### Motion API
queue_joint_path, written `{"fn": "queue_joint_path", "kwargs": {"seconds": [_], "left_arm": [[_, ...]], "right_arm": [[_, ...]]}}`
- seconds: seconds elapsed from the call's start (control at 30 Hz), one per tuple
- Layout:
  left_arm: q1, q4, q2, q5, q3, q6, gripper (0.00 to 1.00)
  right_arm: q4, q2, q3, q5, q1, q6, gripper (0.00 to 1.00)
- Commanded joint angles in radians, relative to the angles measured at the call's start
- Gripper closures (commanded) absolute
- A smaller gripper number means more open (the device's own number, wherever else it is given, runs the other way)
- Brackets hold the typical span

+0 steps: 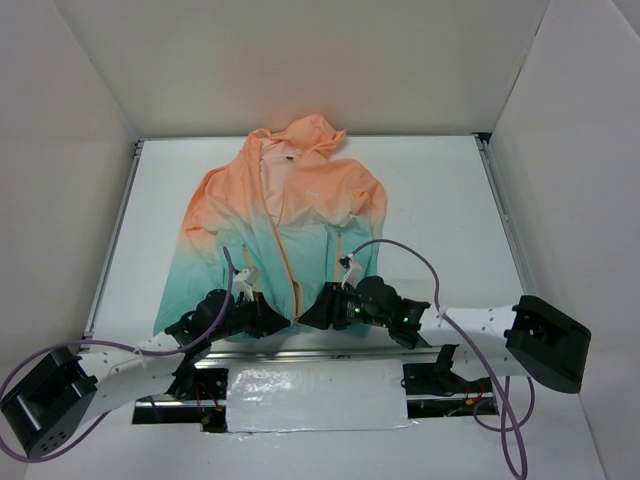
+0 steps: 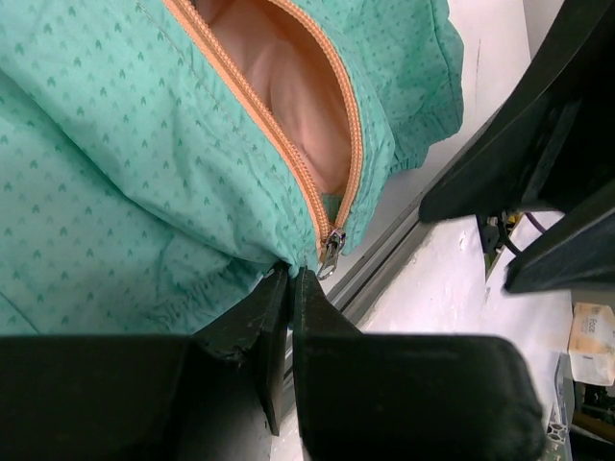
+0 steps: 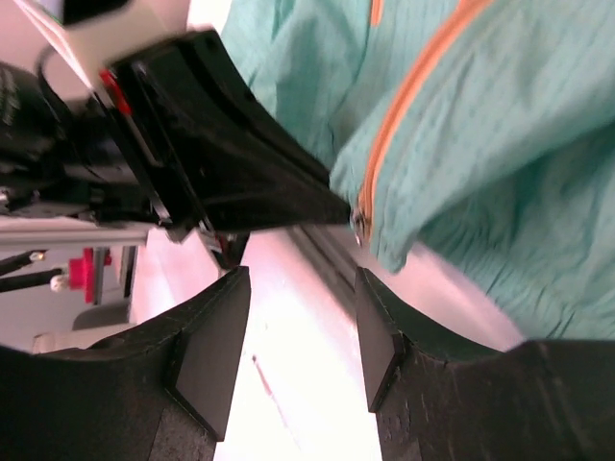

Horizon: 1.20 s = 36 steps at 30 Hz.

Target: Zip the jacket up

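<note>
Teal fabric at the hem of the jacket [image 1: 285, 240] lies right at the fingertips of both arms. The peach shoulders and hood stretch away beyond them, flat on the white table [image 1: 440, 220]. The front zipper [image 1: 291, 270] is joined only at its foot. Its slider [image 2: 332, 252] sits just past the tips of the left gripper [image 2: 291, 279], close against the hem, and beyond it the two orange tapes spread apart over peach lining. We judge the task barely begun: the ends are engaged, and the whole run up to the collar is yet to do. Our left fingers are clenched together and, as far as we can tell, nip the hem just under the slider. Our right gripper [image 3: 298, 288] is released, its pads [image 3: 207, 355] wide apart. The slider lies just beyond one fingertip, not between the two. A metal rail [image 2: 384, 264] runs beneath both grippers. We see no container.
</note>
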Motion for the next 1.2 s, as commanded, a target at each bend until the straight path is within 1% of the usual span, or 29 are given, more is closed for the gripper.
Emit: {"fn": "queue_joint_path", "kwargs": {"seconds": [0.0,0.13,0.23,0.3,0.37,0.43,0.53,0.67,0.8,0.97,1.17], "left_arm": [[-0.006,0.077,0.004,0.025,-0.013,-0.012,1.00],[-0.007,0.093,0.006,0.033,-0.011,-0.017,1.00],[-0.006,0.110,0.006,0.039,-0.013,-0.024,1.00],[-0.009,0.117,0.004,0.039,-0.014,-0.028,1.00],[-0.010,0.122,0.003,0.040,-0.014,-0.029,1.00],[-0.012,0.124,0.004,0.045,-0.008,-0.028,1.00],[-0.012,0.125,0.006,0.054,-0.004,-0.025,1.00],[-0.015,0.140,0.007,0.062,-0.002,-0.029,1.00],[-0.016,0.157,0.015,0.067,-0.007,-0.031,1.00],[-0.018,0.177,0.030,0.071,-0.008,-0.034,1.00],[-0.021,0.179,0.032,0.065,-0.010,-0.037,1.00]], "right_arm": [[0.013,0.007,-0.031,0.034,0.048,0.081,0.45],[0.078,0.062,-0.047,0.083,0.118,0.195,0.45],[0.108,0.107,-0.047,0.155,0.172,0.279,0.45],[0.168,0.127,-0.063,0.213,0.184,0.324,0.45],[0.228,0.157,-0.066,0.238,0.198,0.370,0.45],[0.243,0.185,-0.045,0.259,0.207,0.388,0.45],[0.221,0.204,-0.020,0.311,0.218,0.416,0.45],[0.247,0.211,-0.034,0.367,0.218,0.444,0.47],[0.230,0.224,-0.006,0.368,0.218,0.433,0.49],[0.251,0.230,-0.011,0.370,0.218,0.456,0.54],[0.237,0.219,-0.009,0.364,0.218,0.454,0.62]]}}
